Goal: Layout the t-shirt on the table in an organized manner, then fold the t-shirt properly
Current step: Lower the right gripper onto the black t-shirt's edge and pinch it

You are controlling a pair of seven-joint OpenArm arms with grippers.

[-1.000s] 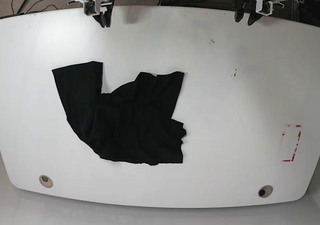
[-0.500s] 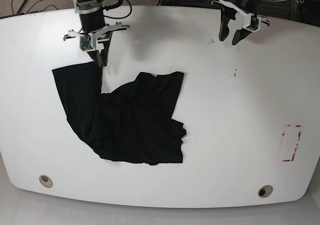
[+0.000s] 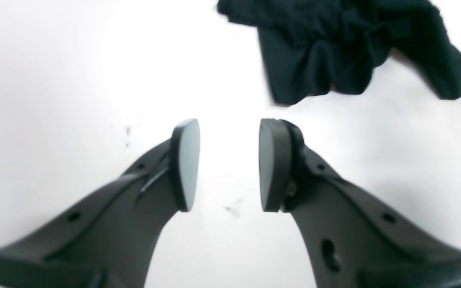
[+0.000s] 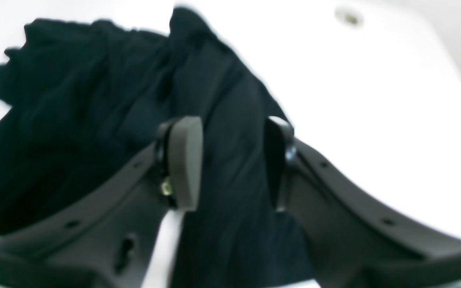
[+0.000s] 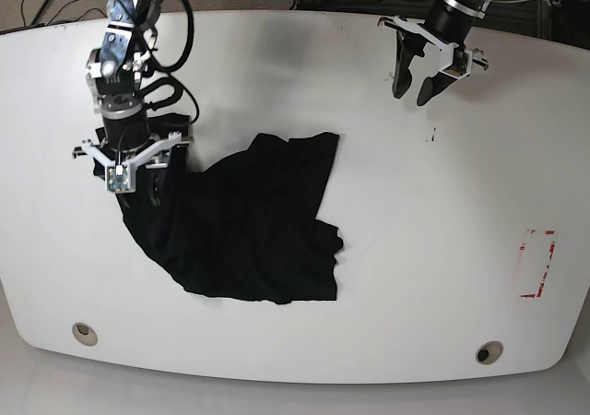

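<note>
Black t-shirt (image 4: 94, 120) fills right wrist view; base shows grommet holes (image 5: 85, 333).

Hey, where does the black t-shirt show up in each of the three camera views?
Base view: the t-shirt lies crumpled left of centre on the table.
Left wrist view: it sits at the top right, beyond the open left gripper.
Right wrist view: it fills the left and centre, under the open right gripper.
Shared landmark: the shirt's edge against the white tabletop.
</note>
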